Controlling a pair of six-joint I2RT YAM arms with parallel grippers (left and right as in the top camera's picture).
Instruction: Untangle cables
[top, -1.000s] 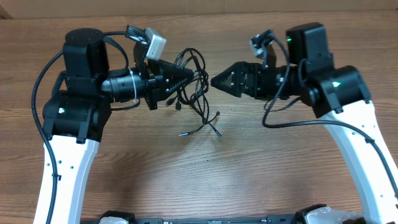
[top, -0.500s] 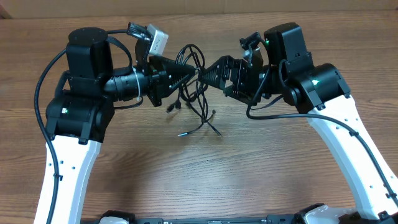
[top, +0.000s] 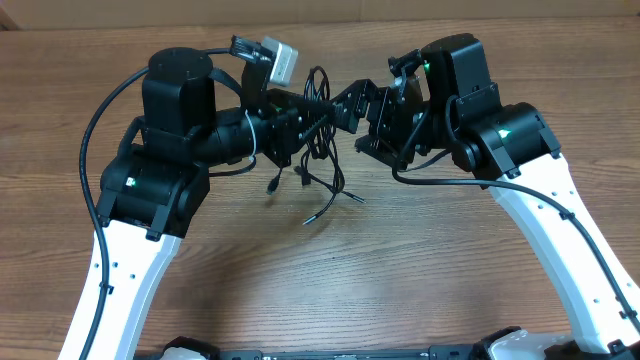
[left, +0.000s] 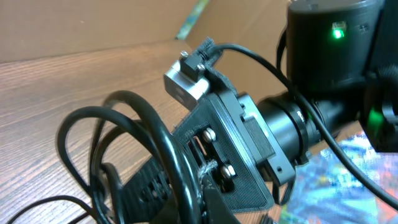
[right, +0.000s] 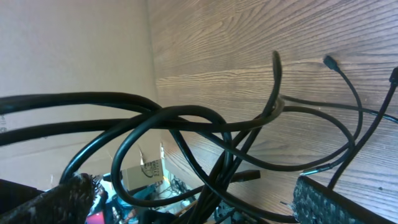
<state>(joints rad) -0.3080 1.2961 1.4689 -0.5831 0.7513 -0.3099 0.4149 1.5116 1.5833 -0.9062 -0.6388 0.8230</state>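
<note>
Overhead: left gripper clamped on cables, which hang down; right gripper just beside | Left wrist: cables loop toward right gripper | Right wrist: jaws wide apart, cables crossing between fingers

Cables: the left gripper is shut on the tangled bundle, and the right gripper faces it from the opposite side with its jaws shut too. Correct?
No: the right gripper is open. The right wrist view shows its fingers far apart with the cables running between them. The left gripper is indeed shut on the bundle, the right one opposite.
</note>
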